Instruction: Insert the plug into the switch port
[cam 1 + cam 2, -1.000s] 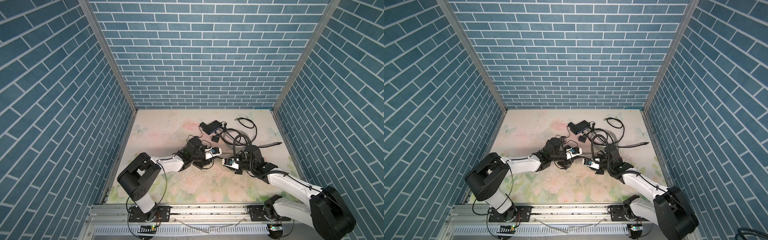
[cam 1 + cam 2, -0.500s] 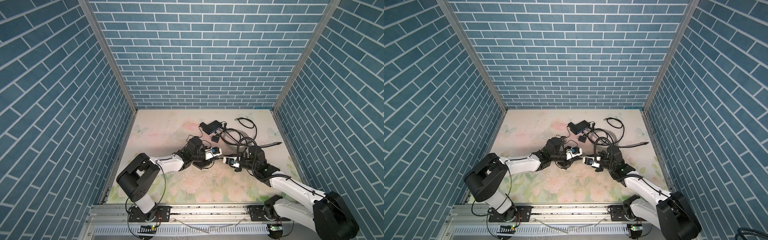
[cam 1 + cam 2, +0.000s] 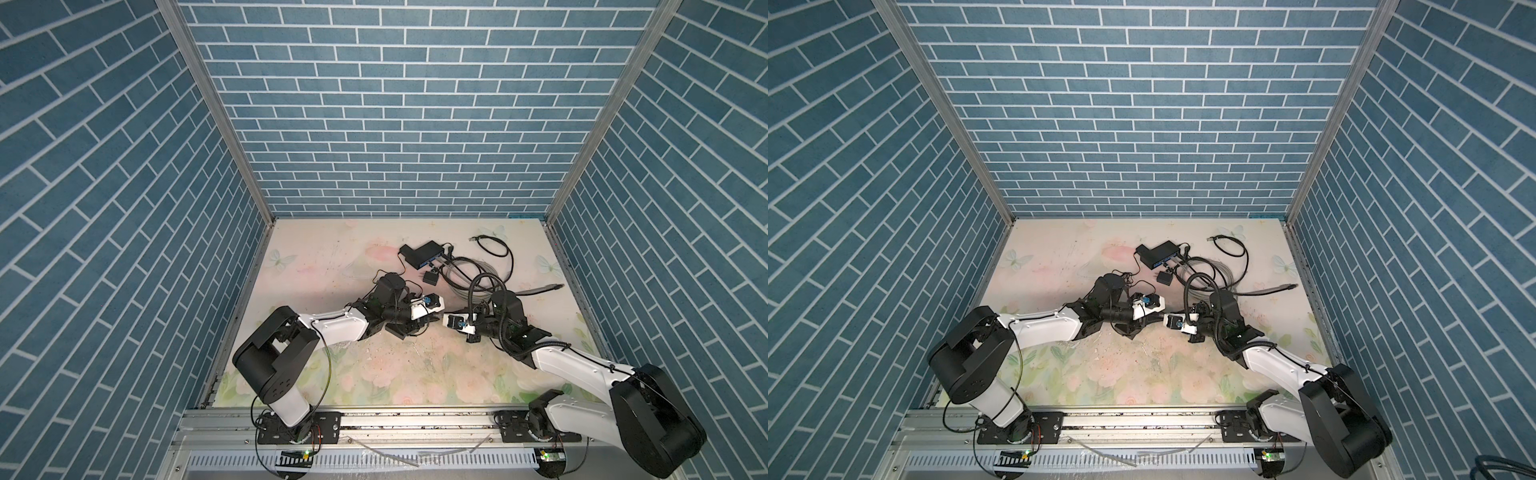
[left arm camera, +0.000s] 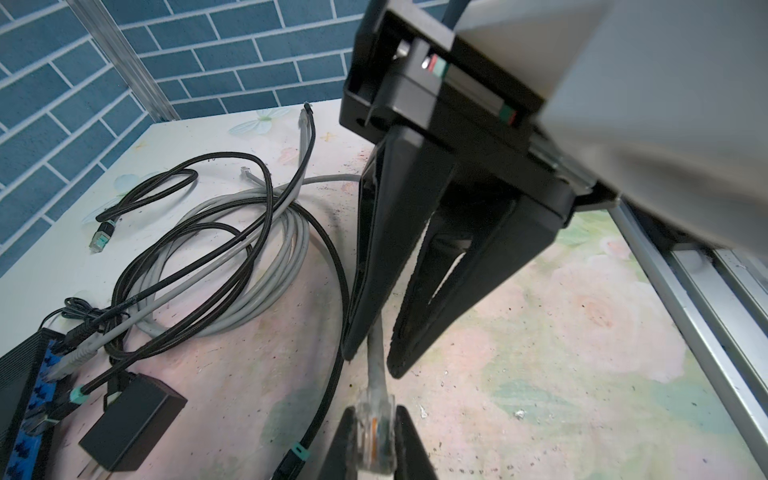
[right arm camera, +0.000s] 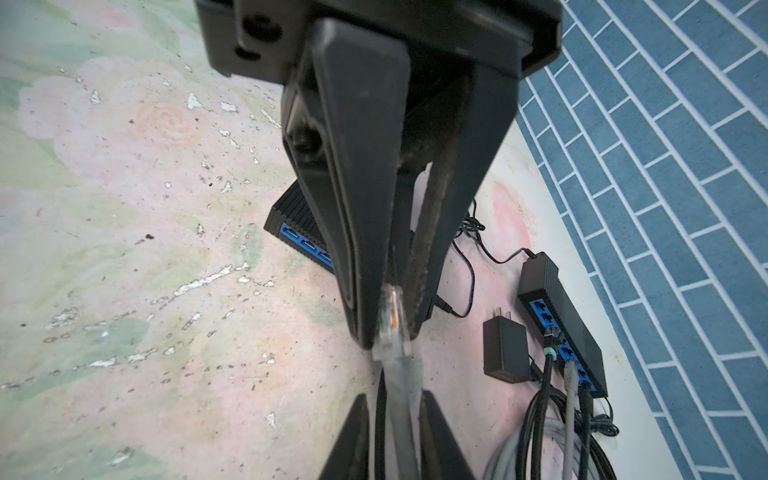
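Left wrist view: left gripper clamped on plug; right gripper jaws narrow astride gray cable, pinch unclear. Tug could cock plug.
Right wrist view: switch ports partly taken, wrong-port risk.
Top view: switch at 12 o'clock from grippers; cable tangle at 1 o'clock may snag; open table toward 6 o'clock.

Covered, cropped, too small

Right wrist view: the left claw hides most of 1 black switch box with blue ports. The right claw has 2 fingers cropped by the frame, and whether they pinch the grey cable is unclear. Left wrist view: a 2nd black switch box is cut by the edge. The clear plastic plug is too small to find in both top views.
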{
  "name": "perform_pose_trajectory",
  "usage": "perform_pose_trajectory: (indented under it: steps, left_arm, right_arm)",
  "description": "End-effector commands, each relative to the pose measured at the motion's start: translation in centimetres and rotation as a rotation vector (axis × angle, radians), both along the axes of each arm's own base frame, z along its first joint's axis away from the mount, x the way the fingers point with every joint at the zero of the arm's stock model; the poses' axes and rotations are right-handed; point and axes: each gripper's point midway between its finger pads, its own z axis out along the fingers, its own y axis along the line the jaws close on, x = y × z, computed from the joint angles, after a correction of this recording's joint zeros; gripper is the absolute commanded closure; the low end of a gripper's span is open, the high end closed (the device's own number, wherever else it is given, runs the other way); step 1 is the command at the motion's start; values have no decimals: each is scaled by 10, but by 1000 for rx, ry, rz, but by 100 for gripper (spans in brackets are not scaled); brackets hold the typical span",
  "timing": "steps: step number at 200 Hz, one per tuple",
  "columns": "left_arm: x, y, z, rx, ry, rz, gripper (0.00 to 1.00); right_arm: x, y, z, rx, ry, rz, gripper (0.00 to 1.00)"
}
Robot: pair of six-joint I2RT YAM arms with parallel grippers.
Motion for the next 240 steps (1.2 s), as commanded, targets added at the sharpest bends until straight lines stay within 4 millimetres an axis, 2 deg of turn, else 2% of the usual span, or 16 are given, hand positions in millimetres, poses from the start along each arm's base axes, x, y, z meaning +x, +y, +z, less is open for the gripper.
perform_pose_trajectory:
  steps: [1,59,71,102,107,110,161,196,240]
  left_arm:
    - [-1,-4,19,-48,-15,-20,83]
    - [1,-3,13,-39,-8,-9,83]
    - [3,-2,10,-34,-14,9,80]
    - [14,11,8,-47,-97,111,61]
    - [17,12,13,-61,-126,132,57]
    - [16,17,8,-52,-127,146,55]
    - [12,53,2,-6,-200,277,36]
    - [17,75,-4,18,-157,416,31]
    - [39,92,-19,69,62,664,28]
  right_arm:
    - [4,11,17,31,-65,49,81]
    - [1,19,23,69,-34,80,100]
    - [0,18,23,72,-13,78,100]
    - [-4,17,18,49,115,47,100]
    - [-4,16,17,46,143,38,100]
    - [-4,16,17,45,160,31,100]
    - [-3,13,6,33,447,-106,100]
    - [-1,15,-8,37,624,-195,100]
    - [0,22,-34,-12,793,-300,100]
